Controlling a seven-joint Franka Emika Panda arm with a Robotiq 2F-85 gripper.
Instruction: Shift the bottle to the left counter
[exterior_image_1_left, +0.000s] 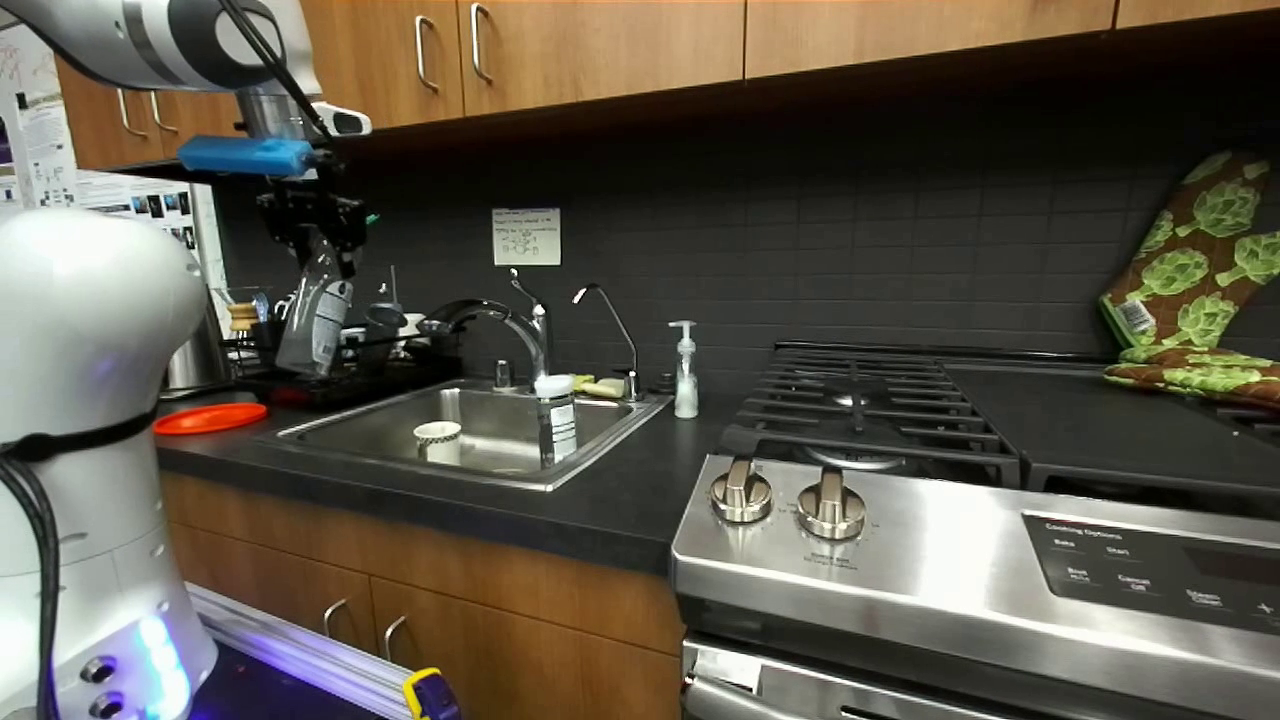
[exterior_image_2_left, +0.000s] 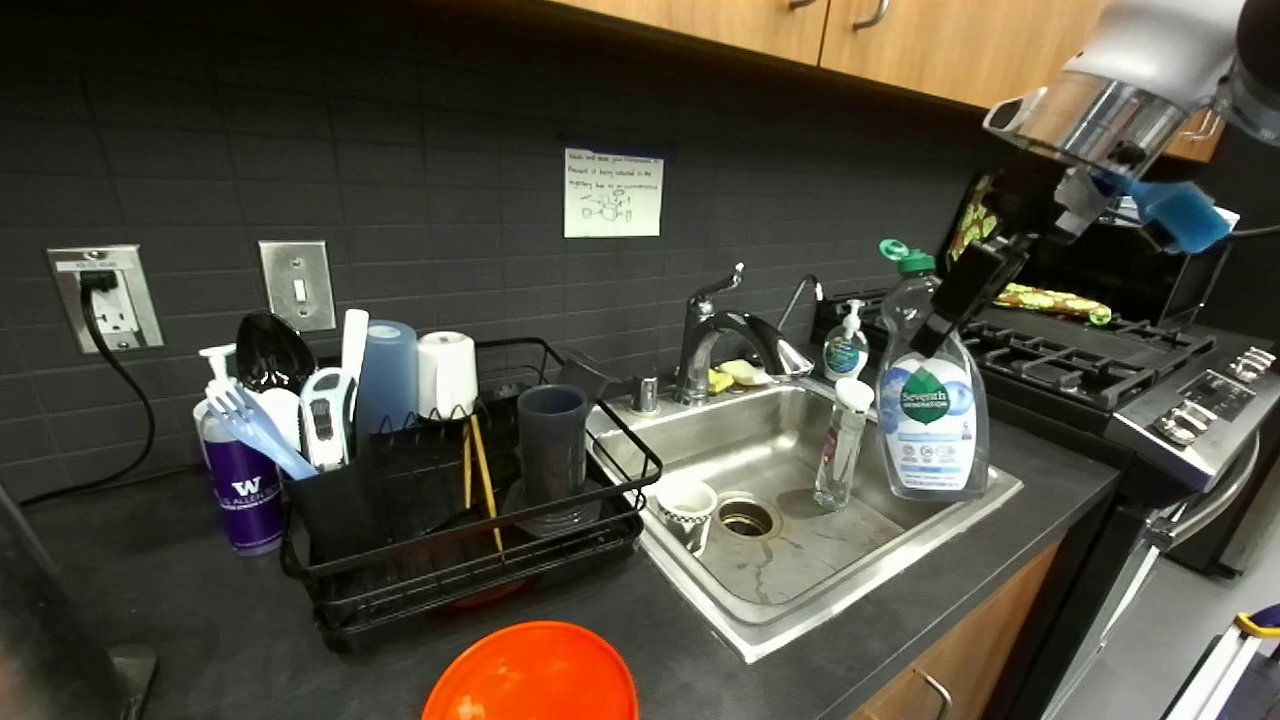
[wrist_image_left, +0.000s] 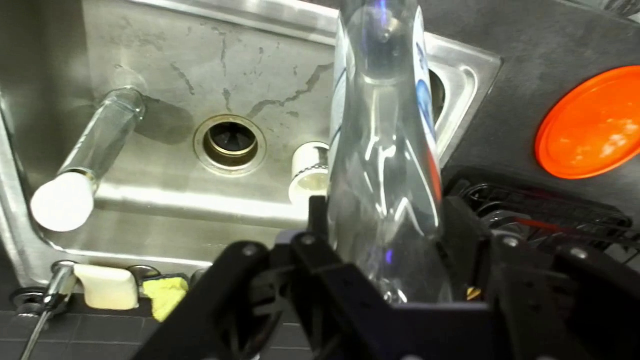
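Grasps the clear plastic bottle in the black pincer, squeezing it from both sides between the fingers, a little below the neck. Holds it up in the air, slightly tilted, with the green cap at the top and its lid standing out to one side. Bears a white label reading "Seventh Generation" on the side visible in an exterior view. Connects above to a white robot arm, with a blue piece near the wrist. Looks down, in the wrist view, past the bottle onto the steel sink and part of its rim; cannot tell the exact spot underneath. Contains, inside the basin, a white cup near the drain and a tall clear container with a white cap. Continues behind the basin with a chrome faucet. To one side, stretches into the dark tabletop, carrying a black dish rack loaded with cups and utensils, a purple bottle and an orange plate. To the opposite side, passes a pump dispenser and meets a steel stove. Ends overhead in wood cabinets.
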